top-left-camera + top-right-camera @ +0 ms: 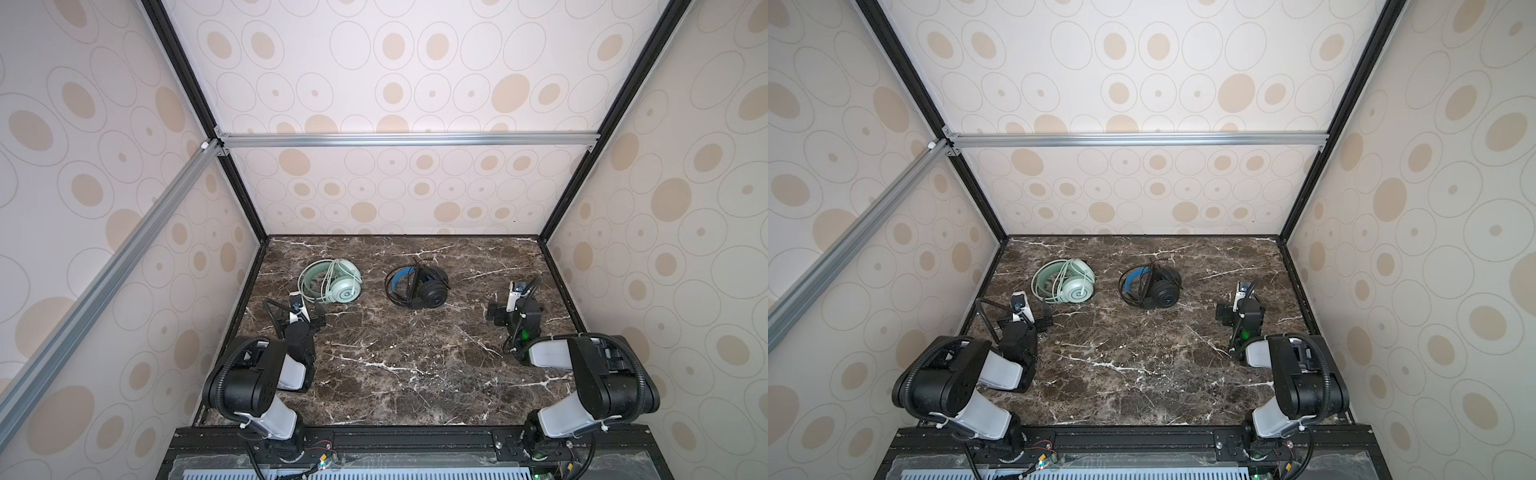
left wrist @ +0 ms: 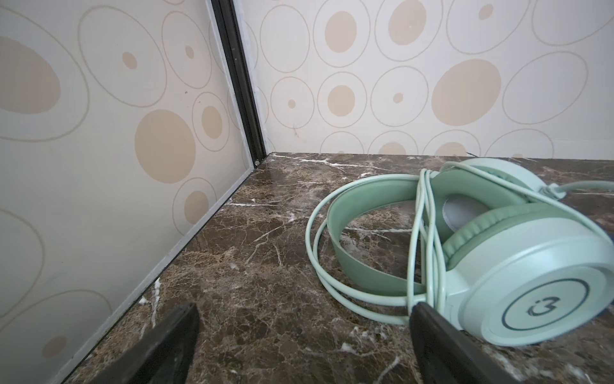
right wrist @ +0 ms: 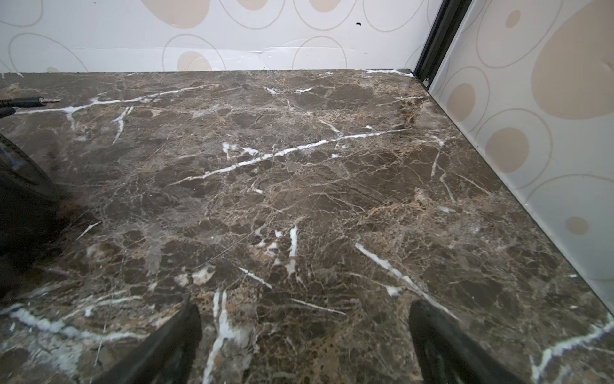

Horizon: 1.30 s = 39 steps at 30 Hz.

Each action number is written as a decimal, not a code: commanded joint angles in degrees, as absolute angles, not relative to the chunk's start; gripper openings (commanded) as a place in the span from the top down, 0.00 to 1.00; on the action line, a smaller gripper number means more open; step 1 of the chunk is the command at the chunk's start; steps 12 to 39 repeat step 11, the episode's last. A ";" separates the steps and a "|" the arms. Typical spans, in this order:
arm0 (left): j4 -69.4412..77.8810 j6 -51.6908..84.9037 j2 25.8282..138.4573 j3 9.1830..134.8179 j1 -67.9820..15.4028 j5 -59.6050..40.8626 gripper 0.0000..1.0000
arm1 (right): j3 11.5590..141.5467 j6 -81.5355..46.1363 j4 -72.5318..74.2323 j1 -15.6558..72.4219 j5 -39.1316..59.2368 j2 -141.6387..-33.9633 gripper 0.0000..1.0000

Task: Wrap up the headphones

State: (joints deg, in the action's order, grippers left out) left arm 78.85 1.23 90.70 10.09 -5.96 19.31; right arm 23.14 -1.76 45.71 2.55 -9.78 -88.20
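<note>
Both top views: green headphones (image 1: 347, 291) and black headphones (image 1: 432, 293) are seen lying apart on the tabletop (image 1: 395, 353). By the green headphones, whose cable (image 2: 428, 266) is looped over the band (image 2: 365, 184), the left jaws are held spread; the right jaws are spread above bare tabletop.

The left arm (image 1: 253, 382) rises from its base at the near edge of the desk (image 1: 395, 357), folds at the elbow and reaches forward along the left edge. The left gripper (image 1: 299, 313) sits low over the desk and points toward the far edge. Its jaws are spread wide and hold nothing, and both black fingers (image 2: 176, 335) show in the wrist view. The right arm (image 1: 598, 382) takes the same folded pose by the right edge. The right gripper (image 1: 514, 305) is likewise low, spread wide and empty, with its fingers (image 3: 442, 339) close over the desk.
</note>
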 commanded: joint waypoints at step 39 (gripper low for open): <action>80.77 0.88 90.71 11.61 -4.81 17.14 0.02 | 23.58 -0.90 46.38 2.80 -9.60 -87.91 0.00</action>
